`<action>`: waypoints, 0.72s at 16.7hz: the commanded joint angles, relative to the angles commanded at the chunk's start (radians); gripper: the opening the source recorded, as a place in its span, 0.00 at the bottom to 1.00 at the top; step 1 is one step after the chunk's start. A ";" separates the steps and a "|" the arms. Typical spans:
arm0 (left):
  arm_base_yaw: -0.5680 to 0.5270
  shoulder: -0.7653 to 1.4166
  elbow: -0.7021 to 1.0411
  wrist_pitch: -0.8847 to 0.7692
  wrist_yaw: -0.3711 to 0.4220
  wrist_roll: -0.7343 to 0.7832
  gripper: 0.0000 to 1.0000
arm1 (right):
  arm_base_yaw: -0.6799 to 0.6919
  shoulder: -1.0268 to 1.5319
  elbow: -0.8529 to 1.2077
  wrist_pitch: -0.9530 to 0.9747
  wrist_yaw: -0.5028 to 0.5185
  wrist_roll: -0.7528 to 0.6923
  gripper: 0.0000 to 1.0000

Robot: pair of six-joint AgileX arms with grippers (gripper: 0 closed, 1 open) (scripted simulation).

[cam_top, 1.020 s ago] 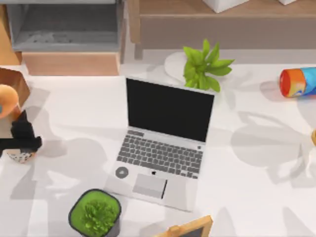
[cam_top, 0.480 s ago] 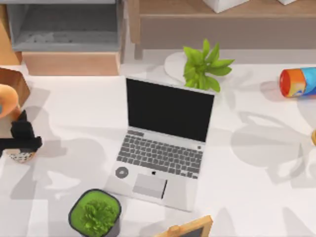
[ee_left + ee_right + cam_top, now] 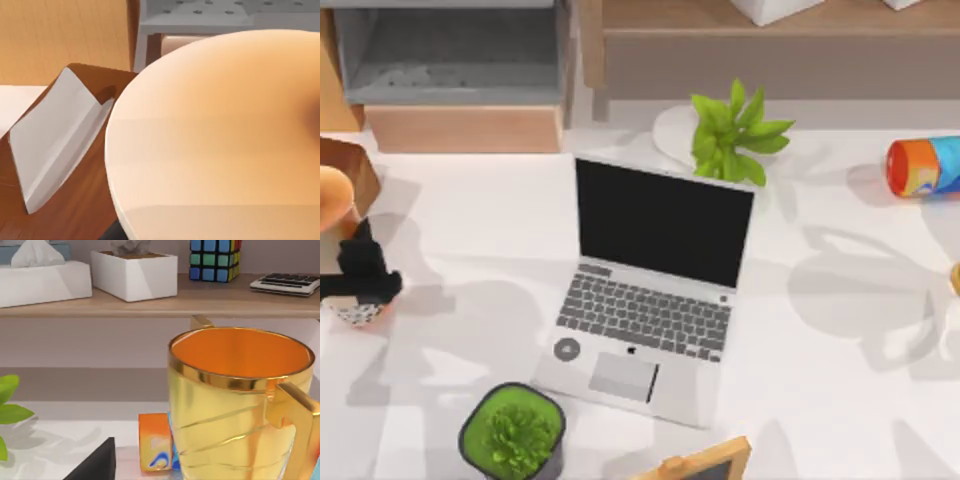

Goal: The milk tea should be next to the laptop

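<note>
left gripper (image 3: pixel 360 283) | around tall beige-pink milk tea (image 3: pixel 332 195), closure: cannot tell | cup at table's left edge, well apart from slim silver laptop (image 3: pixel 645 300) | transfer left

The white table (image 3: pixel 820 380) carries the open laptop (image 3: pixel 645 290) at centre, a leafy plant (image 3: pixel 732 137) behind it, a potted plant (image 3: pixel 512 432) in front, and a can (image 3: pixel 923 166) lying at far right.

Milk tea (image 3: pixel 342 250) at the table's far left edge, tan-orange lid up top, dark-speckled base low, well apart from the laptop. Laptop (image 3: pixel 645 300) open mid-table: silver body, black screen, grey keyboard, round grey sticker.
</note>
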 joint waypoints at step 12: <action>-0.296 0.042 0.363 -0.084 -0.211 -0.173 0.00 | 0.000 0.000 0.000 0.000 0.000 0.000 1.00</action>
